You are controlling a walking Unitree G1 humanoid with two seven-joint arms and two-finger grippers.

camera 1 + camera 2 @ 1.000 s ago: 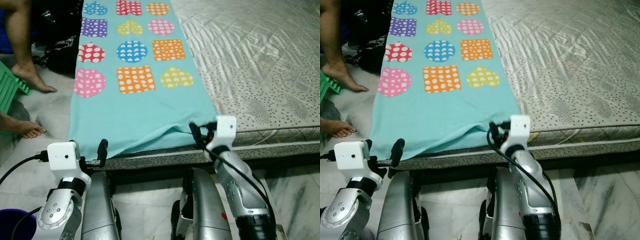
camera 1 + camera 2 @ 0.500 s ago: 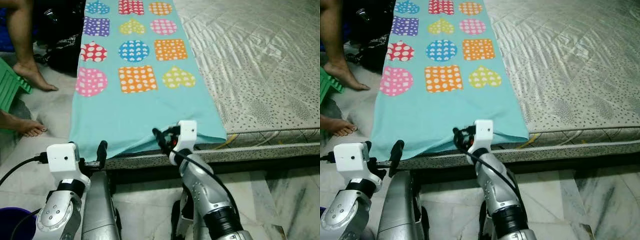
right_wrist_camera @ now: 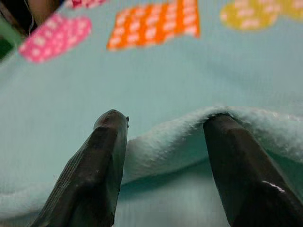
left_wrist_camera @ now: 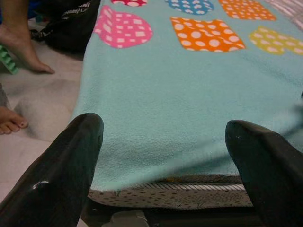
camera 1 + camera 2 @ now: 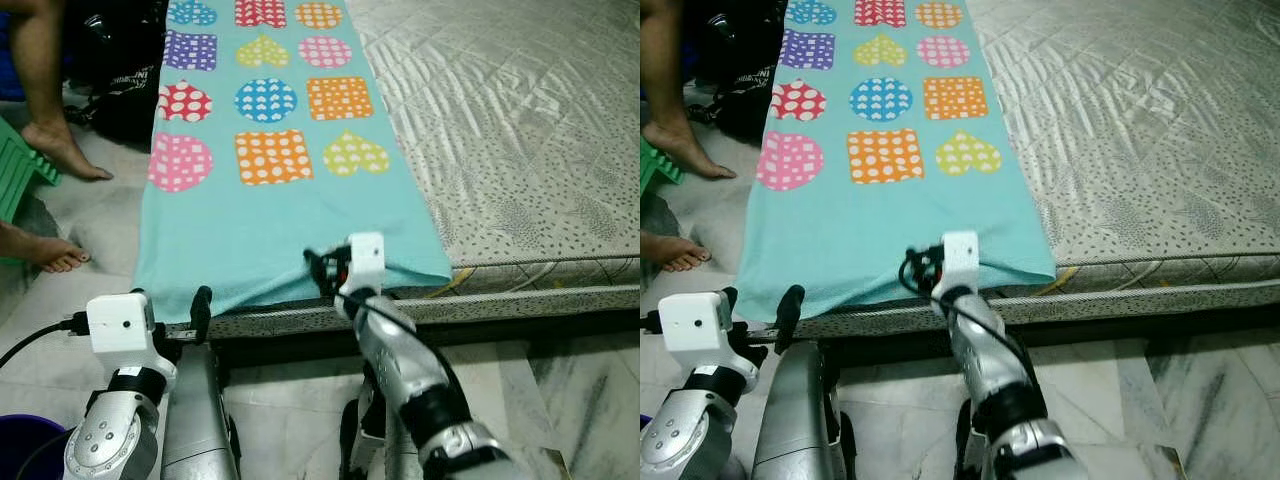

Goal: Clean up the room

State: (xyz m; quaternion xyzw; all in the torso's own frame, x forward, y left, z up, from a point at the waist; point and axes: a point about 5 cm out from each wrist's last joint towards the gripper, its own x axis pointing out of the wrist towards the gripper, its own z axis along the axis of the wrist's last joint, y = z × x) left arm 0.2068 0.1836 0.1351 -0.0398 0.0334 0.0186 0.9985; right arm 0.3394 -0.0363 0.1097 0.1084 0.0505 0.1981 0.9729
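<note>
A turquoise blanket (image 5: 270, 215) printed with coloured dotted hearts and squares lies along the left side of a bed (image 5: 520, 130), its front edge hanging over the mattress edge. My right gripper (image 5: 318, 268) is at the middle of that front edge. In the right wrist view it is open (image 3: 165, 142), with a raised fold of the blanket (image 3: 189, 127) between its fingers. My left gripper (image 4: 165, 156) is open and held low in front of the blanket's front left corner, apart from it.
A person's bare feet (image 5: 60, 160) stand on the floor left of the bed, beside a green stool (image 5: 20, 170) and a black bag (image 5: 125, 90). A purple bucket (image 5: 25, 445) is at the lower left. Marble floor (image 5: 580, 400) lies to the right.
My right gripper moved left along the blanket's front edge, from near its right corner to the middle. The left gripper stayed where it was.
</note>
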